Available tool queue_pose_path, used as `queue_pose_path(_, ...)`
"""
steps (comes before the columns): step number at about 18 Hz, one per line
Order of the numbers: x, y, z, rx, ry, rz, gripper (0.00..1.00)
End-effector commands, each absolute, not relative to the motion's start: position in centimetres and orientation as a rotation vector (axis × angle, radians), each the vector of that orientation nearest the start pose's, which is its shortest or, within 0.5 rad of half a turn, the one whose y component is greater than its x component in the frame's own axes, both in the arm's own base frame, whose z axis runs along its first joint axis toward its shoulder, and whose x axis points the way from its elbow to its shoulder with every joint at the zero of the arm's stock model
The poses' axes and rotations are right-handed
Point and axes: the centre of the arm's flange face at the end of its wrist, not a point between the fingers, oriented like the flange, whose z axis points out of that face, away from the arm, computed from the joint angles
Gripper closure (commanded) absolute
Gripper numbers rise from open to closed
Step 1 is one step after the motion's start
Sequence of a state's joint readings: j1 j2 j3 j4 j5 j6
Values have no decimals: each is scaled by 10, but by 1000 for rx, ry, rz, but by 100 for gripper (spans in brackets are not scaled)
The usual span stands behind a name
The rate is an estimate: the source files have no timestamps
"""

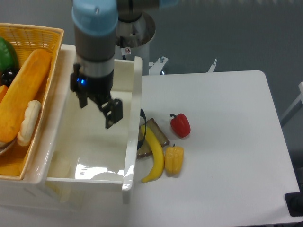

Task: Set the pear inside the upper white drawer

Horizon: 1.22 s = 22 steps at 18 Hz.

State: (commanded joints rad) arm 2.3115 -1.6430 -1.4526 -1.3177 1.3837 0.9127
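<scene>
Currently, the gripper (97, 108) is held over the inside of the upper white drawer (136, 90), its fingers spread apart with nothing between them. The pear cannot be made out against the drawer's pale glossy floor. A banana (155, 158) is seen just beside the drawer's front wall.

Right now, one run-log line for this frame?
gripper: open, empty | position: above upper white drawer | pear: not visible | placement: cannot confirm
</scene>
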Motion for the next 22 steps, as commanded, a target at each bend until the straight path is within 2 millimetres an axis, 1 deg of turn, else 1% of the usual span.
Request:
queue_pose_path(1,-265,497,545,-2784,249,145,0)
queue_pose_path(2,-277,488,546,-2790,216,161,0)
queue_pose_path(4,-308,469,541,-2802,130,173,0)
queue_pose_path(6,-345,444,535,-2817,21,182,0)
queue_pose_path(8,-385,414,526,-2830,-107,182,0)
queue_pose_path(10,-431,388,505,-2836,-227,179,0)
queue_pose_path(11,-451,374,500,-2830,-276,196,0)
queue_pose_path(12,-470,367,485,-2837,-314,184,0)
queue_pose_path(13,-488,361,465,-2850,-349,150,0)
queue_pose_path(14,-505,352,451,-2859,-368,139,0)
queue_pose_path(15,-521,342,439,-2869,-364,132,0)
queue_pose_path(16,-537,336,424,-2888,-321,117,0)
queue_pose_path(18,-559,331,397,-2954,-198,107,0)
queue_pose_path(20,-579,328,368,-3026,-182,109,0)
queue_pose_path(22,-605,322,338,-3051,-207,91,0)
